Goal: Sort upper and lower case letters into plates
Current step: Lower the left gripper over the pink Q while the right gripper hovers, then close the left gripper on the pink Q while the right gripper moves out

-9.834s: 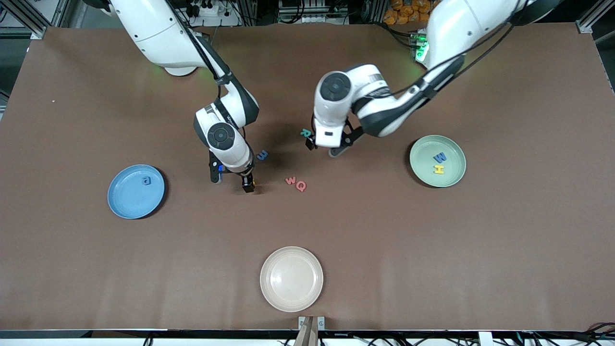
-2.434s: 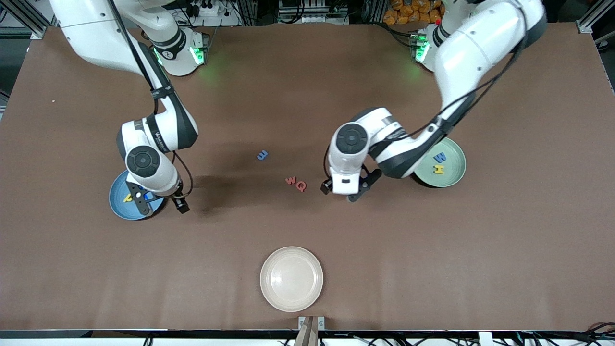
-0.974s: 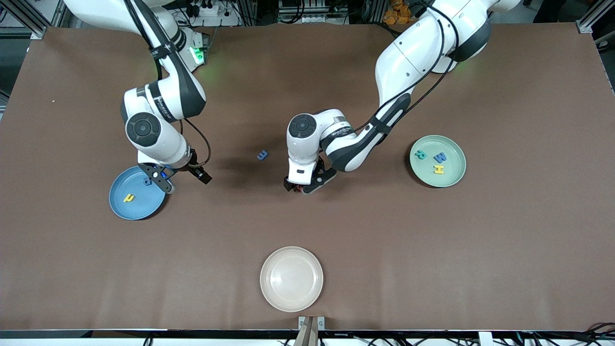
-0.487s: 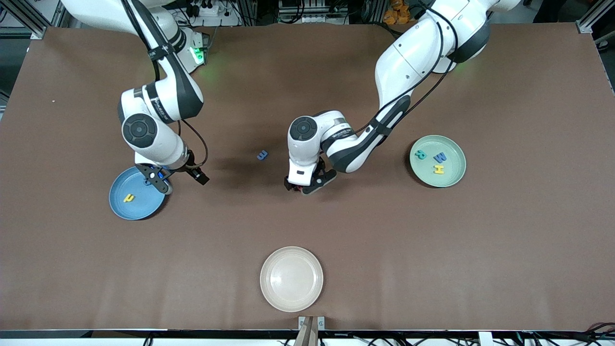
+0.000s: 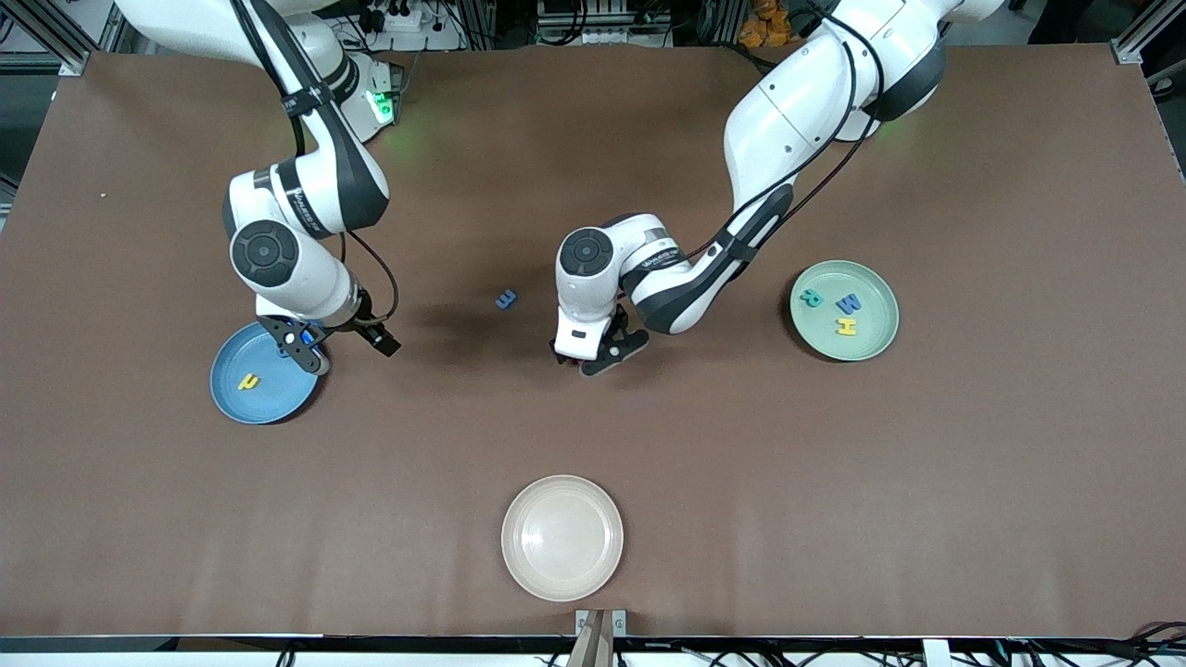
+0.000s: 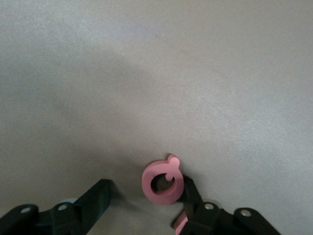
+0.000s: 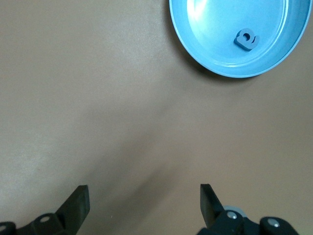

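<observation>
The sky blue plate (image 5: 278, 396) lies toward the right arm's end and holds a yellow letter (image 5: 247, 381). In the right wrist view the plate (image 7: 210, 29) also holds a grey-blue letter (image 7: 245, 39). The mint green plate (image 5: 873, 320) lies toward the left arm's end with a teal R (image 5: 811, 298), a blue W (image 5: 848, 303) and a yellow H (image 5: 846, 326). My left gripper (image 5: 580, 361) is low at the table's middle, open, with a pink Q (image 6: 164, 182) between its fingers, against one finger (image 6: 191, 192). My right gripper (image 5: 350, 350) is open and empty beside the blue plate.
A small blue letter (image 5: 505, 299) lies on the table between the two grippers. A second pink piece (image 6: 179, 225) shows partly under my left gripper's finger. A cream-white plate (image 5: 562, 537) sits near the table's front edge.
The teal R went into the green plate and the yellow letter into the blue plate. My left gripper came over the pink letters and stays low there. My right gripper rose and moved sideways.
</observation>
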Robot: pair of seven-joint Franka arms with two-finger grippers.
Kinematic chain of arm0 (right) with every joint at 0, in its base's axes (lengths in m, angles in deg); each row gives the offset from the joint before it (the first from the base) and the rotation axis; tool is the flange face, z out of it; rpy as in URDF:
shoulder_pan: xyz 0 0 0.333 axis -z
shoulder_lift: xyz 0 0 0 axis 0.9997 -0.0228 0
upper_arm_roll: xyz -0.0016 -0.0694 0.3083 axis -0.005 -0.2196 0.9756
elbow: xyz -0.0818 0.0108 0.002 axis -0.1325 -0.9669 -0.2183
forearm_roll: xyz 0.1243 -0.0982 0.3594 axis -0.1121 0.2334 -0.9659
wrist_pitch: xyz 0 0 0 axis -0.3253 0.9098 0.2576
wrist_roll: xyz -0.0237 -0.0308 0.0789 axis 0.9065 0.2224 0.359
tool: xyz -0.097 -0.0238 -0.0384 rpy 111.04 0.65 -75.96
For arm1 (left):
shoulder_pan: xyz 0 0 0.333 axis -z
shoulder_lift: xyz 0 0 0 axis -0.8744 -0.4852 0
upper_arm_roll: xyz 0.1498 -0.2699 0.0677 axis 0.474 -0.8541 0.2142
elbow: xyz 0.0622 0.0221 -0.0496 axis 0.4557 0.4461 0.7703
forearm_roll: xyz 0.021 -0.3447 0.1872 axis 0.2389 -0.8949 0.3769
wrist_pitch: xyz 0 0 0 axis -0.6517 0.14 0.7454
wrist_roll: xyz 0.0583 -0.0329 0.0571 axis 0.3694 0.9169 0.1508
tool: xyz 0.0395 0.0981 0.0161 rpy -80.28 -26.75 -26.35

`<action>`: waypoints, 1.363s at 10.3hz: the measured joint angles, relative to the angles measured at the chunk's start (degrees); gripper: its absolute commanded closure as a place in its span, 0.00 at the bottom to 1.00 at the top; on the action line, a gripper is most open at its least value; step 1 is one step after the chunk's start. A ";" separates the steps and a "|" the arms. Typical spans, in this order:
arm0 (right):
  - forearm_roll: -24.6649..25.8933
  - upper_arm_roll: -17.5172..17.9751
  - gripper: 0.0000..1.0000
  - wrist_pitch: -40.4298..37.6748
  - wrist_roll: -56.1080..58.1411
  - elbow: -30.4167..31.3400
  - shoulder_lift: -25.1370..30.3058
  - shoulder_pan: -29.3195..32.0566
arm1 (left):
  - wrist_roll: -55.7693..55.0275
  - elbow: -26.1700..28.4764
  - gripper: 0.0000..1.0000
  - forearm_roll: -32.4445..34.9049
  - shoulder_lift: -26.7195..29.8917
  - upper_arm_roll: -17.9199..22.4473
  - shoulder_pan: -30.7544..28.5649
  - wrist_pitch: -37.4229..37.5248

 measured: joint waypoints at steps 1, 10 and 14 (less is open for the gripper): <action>0.00 0.00 0.00 -0.04 0.00 -0.01 0.03 0.07 | 0.34 -0.12 0.36 -0.01 0.00 -0.02 0.01 0.25; -0.04 0.06 0.00 -0.14 0.00 -0.11 0.05 0.06 | 10.45 -1.00 0.31 -1.86 0.01 0.06 -0.79 3.05; -0.06 0.16 0.00 -0.11 -0.02 -0.13 0.05 0.01 | 10.46 -1.14 0.47 -4.00 0.05 0.22 -0.94 3.23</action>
